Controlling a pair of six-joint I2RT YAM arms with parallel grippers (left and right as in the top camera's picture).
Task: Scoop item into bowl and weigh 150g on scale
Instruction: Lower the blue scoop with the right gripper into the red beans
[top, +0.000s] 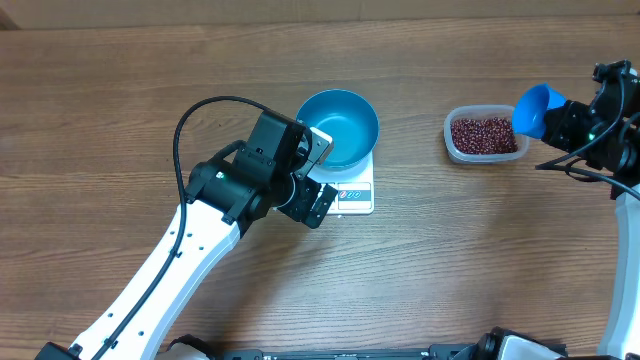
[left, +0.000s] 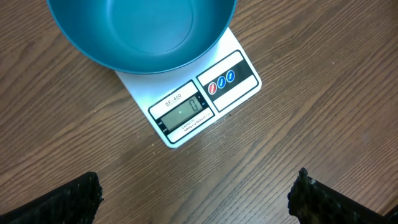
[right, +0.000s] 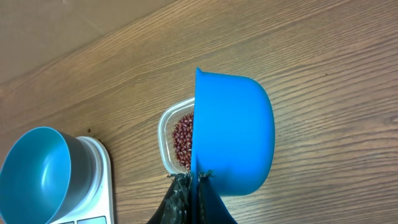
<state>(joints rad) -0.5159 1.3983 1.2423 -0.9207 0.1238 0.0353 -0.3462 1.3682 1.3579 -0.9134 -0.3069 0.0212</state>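
**Item inspected:** the beans (top: 485, 135) lie as a loose heap in the clear tub (top: 449, 133) at the upper right of the overhead frame, well apart from the scale (top: 358, 192). None show in the bowl (top: 340, 120), which sits empty on the scale at centre frame. The display in the left wrist view reads zero.

**Right gripper (top: 578, 122):** its fingers (right: 185, 198) are pinched tight on the blue scoop (top: 538, 108) at its handle end, and the handle itself is hidden. The scoop hangs just beside the tub's right end, above the counter (top: 120, 100). No beans show in it.

**Left gripper (top: 320, 176):** its fingers (left: 74, 199) are spread wide and hold nothing. It is poised at the scale's left side, near the bowl.

**Handling assessment:**
- The beans appear small, hard, smooth and individually light. They will likely roll and pour freely, and scatter if tipped fast.
- They cannot sensibly be pinched. They should be taken with the scoop, driven into the deepest part of the heap and lifted level.
- The handle end appears the correct place to hold the scoop, though so narrow a hold may twist under load.
- The tub looks light and may slide when pushed.
- The bowl also looks light and smooth, so pouring should go to its centre, in small lots near the target weight.
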